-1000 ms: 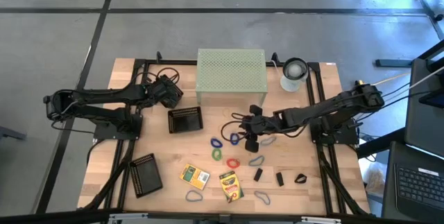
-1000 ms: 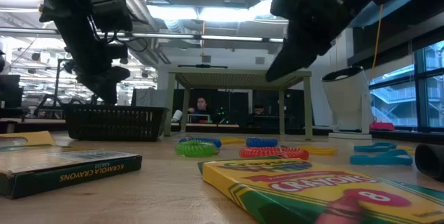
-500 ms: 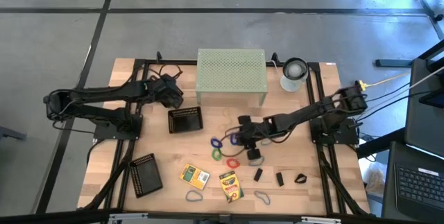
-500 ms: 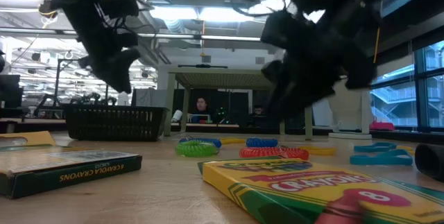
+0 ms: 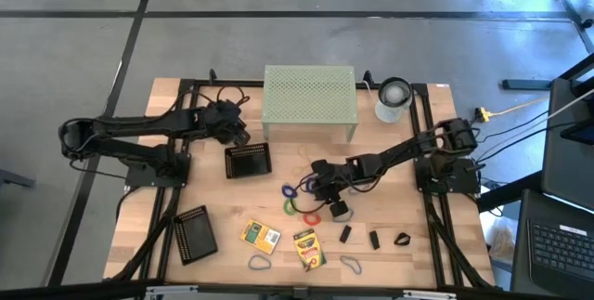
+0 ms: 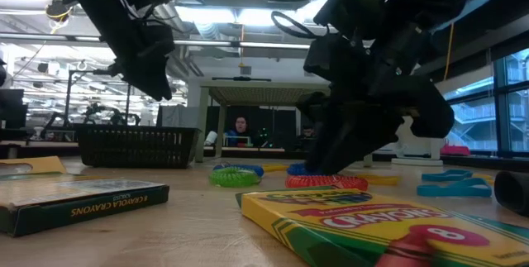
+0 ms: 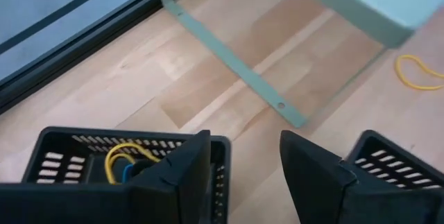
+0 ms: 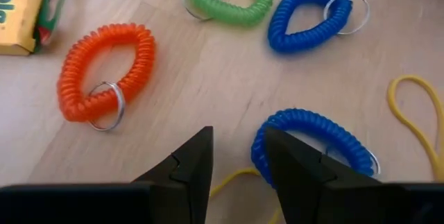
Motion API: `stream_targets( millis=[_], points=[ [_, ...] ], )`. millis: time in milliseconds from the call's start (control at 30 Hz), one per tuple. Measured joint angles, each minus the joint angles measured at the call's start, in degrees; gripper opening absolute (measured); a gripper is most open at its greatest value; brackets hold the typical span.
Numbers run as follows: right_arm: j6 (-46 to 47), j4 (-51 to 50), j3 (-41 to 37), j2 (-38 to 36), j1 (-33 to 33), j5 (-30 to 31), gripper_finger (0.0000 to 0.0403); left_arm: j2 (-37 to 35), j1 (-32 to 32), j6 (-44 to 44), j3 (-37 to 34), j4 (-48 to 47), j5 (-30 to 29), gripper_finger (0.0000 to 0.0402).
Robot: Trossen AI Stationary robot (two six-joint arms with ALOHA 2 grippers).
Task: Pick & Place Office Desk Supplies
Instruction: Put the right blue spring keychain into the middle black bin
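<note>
The right gripper (image 8: 237,156), jaws parted and holding nothing, hangs low over a blue coil loop (image 8: 313,144) among the coloured loops at table centre, while at ten o'clock the left gripper (image 7: 244,156) hovers empty, jaws parted, over a mesh tray (image 7: 62,148).

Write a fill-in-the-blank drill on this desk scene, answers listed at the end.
1. The right gripper hangs low over coiled loops, its nearest being ____ in colour.
2. The orange coil carries a metal ____.
3. The left gripper hovers above a black mesh ____.
4. The riser on the table is pale ____.

Answers: blue; ring; tray; green
</note>
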Motion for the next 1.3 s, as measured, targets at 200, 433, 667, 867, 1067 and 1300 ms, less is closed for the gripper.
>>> stream_targets(
  millis=[200,433,667,867,1067,1300],
  points=[
    [0.05,0.23,-0.07,0.22,-0.71,0.26,0.0135,0.00,-2.42,-0.22,0.00,0.86,-0.53,0.0170],
    [0.23,0.60,-0.09,0.22,-0.82,2.18,0.0135,0.00,-6.10,-3.98,0.00,0.86,-5.45,0.0166],
    [0.85,0.55,-0.09,0.22,-0.80,2.21,0.0135,0.00,-10.07,-6.70,0.00,0.86,-9.99,0.0164],
    [2.75,0.56,-0.09,0.33,-0.80,2.19,0.0132,0.00,-13.44,-8.11,0.00,0.88,-13.58,0.0162],
    [5.81,0.71,0.00,1.27,-0.80,1.31,0.0109,0.00,-17.04,-9.63,0.00,0.91,-17.35,0.0159],
    [6.24,0.79,0.00,1.34,-0.77,1.33,0.0058,0.00,-20.20,-9.44,0.00,2.96,-19.59,0.0160]
  ],
)
